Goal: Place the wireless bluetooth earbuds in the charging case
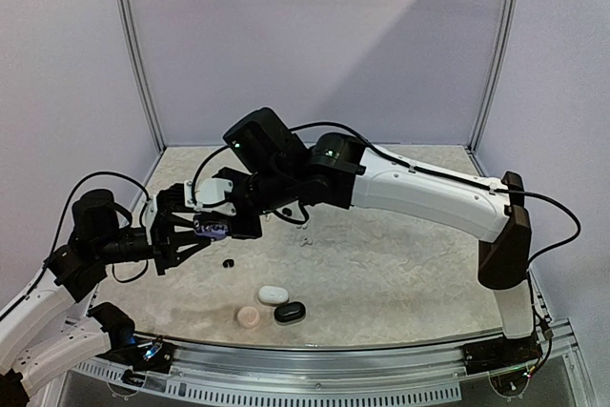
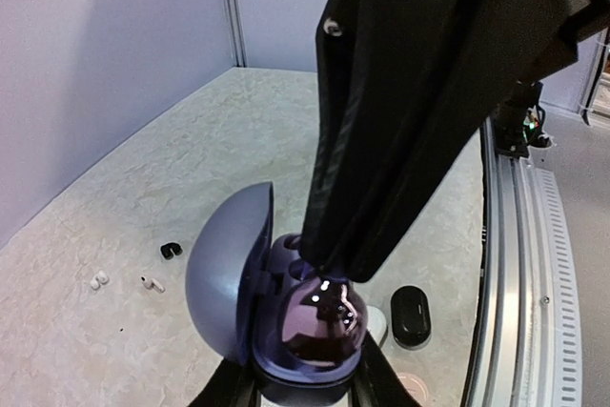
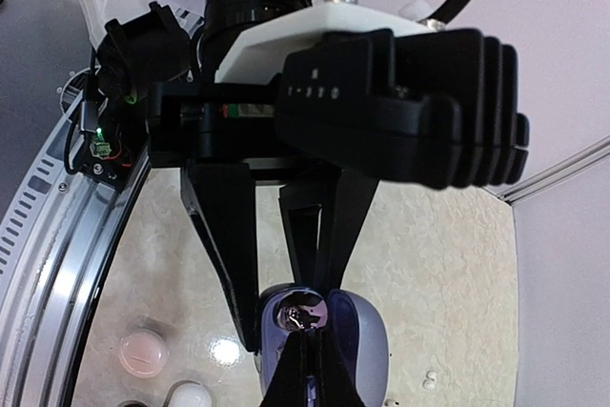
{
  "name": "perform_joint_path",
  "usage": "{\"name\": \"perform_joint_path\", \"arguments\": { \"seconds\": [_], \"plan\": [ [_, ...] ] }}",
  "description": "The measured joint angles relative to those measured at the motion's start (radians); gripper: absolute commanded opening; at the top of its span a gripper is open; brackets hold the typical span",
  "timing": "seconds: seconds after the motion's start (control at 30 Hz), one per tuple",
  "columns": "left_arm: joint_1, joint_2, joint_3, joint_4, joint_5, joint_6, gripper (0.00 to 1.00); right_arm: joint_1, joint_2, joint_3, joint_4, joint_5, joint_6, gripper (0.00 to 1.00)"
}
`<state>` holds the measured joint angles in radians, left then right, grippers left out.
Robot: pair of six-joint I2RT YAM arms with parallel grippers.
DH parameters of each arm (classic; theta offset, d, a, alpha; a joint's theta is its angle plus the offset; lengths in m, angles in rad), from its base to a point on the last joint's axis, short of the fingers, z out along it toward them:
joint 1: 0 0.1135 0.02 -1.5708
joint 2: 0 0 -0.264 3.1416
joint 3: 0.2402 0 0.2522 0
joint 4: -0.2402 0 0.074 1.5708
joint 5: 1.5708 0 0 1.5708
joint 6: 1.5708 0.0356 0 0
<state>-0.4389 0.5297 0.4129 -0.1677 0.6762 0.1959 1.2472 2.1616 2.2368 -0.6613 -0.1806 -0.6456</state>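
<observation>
While the left gripper (image 2: 305,380) hangs above the left part of the desk (image 1: 400,264), its jaws are clamped on the base of a purple charging case (image 2: 310,331), one finger on each side. The case is held clear of the desk, and its domed lid (image 2: 224,269) is swung open to one side.

The right arm reaches across from the right. The right gripper (image 3: 307,333) has its jaws pressed together, and their tips poke down into the open hollow of the case. From the right wrist view something small and shiny shows in that hollow, just at the tips. Whether it is a bud, and whether the jaws pinch it, I cannot tell.

Loose on the desk lie a black earbud (image 1: 228,262), just nearer the arm bases than the held case in the overhead view, and a few white earbuds (image 2: 98,279) scattered over the marbled top, apart from one another.

Near the front edge three closed cases sit in a cluster. There is a white case (image 1: 273,294), with a black case (image 1: 290,312) just beside it, touching or nearly so. A pinkish case (image 1: 249,315) sits close by both.
</observation>
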Motion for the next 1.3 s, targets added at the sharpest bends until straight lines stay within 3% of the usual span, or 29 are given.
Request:
{"name": "perform_joint_path", "arguments": {
  "seconds": [1.0, 1.3],
  "plan": [
    [0.0, -0.001, 0.0, -0.041, -0.018, 0.023, 0.0, 0.011, 0.042, 0.015, -0.021, 0.081, -0.068, 0.06],
    [-0.003, -0.001, 0.0, -0.049, -0.022, 0.038, 0.0, 0.013, 0.05, 0.016, -0.022, 0.115, -0.061, 0.25]
  ]
}}
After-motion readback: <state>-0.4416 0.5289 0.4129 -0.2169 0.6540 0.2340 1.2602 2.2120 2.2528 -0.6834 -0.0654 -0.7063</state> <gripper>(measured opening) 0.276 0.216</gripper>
